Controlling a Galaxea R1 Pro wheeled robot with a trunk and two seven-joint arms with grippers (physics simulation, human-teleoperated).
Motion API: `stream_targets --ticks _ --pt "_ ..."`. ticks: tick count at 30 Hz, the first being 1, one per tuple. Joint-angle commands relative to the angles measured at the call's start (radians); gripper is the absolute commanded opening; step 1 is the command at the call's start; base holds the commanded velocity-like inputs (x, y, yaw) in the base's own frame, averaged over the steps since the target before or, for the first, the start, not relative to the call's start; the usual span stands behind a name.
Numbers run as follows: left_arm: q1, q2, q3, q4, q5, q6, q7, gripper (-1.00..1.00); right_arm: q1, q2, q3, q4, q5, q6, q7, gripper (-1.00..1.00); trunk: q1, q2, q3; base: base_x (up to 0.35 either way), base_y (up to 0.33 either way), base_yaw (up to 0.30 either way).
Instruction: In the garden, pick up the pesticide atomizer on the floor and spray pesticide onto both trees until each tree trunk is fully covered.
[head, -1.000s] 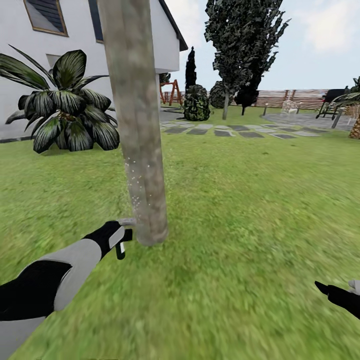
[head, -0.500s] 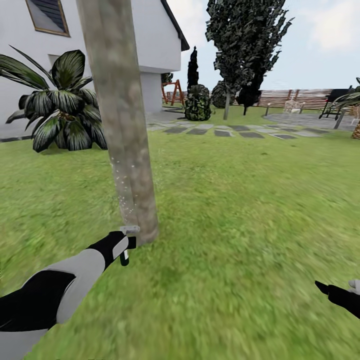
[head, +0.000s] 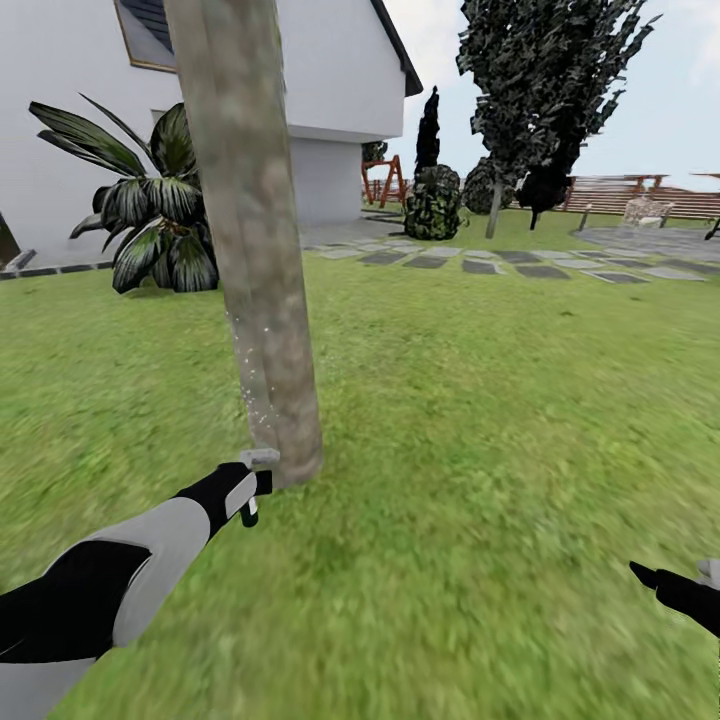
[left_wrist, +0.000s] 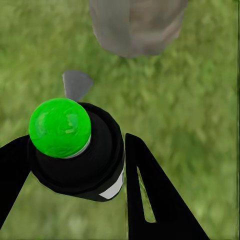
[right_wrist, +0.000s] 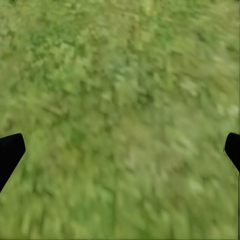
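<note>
A thick pale grey-brown tree trunk rises from the lawn just ahead of me. Fine whitish pesticide speckles dot its lower left side. My left gripper is shut on the pesticide atomizer, whose grey nozzle sits at the trunk's base. In the left wrist view the atomizer is a black body with a green cap, held between the black fingers, with the trunk's foot just beyond. My right gripper is open over bare grass; its black tip shows at the lower right.
A broad-leaved plant stands by the white house at the left. Grey stepping stones cross the lawn further back, with dark trees, bushes and a brown slat fence beyond. Open grass lies to the right.
The whole view has swung: the house and plant shifted right, so the camera turned. The trunk stays close ahead, and the left gripper still holds the atomizer at its base.
</note>
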Motion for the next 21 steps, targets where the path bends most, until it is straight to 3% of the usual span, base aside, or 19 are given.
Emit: stream_targets --ticks 1,10,21 --pt "0.000 0.000 0.000 0.000 0.000 -0.002 0.000 -1.00 0.000 0.000 0.000 0.000 -0.001 0.000 0.000 1.00 0.000 0.000 0.000 0.089 -0.325 0.035" --pt "0.000 0.000 0.000 0.002 0.001 -0.005 0.046 -1.00 0.000 0.000 0.000 0.000 0.000 0.000 0.001 1.00 0.000 0.000 0.000 0.089 -0.325 0.015" --pt "0.001 -0.001 -0.001 0.002 0.002 -0.014 0.049 -1.00 0.000 0.000 0.000 0.002 0.000 0.000 0.001 1.00 0.000 0.000 -0.002 0.080 -0.282 0.250"
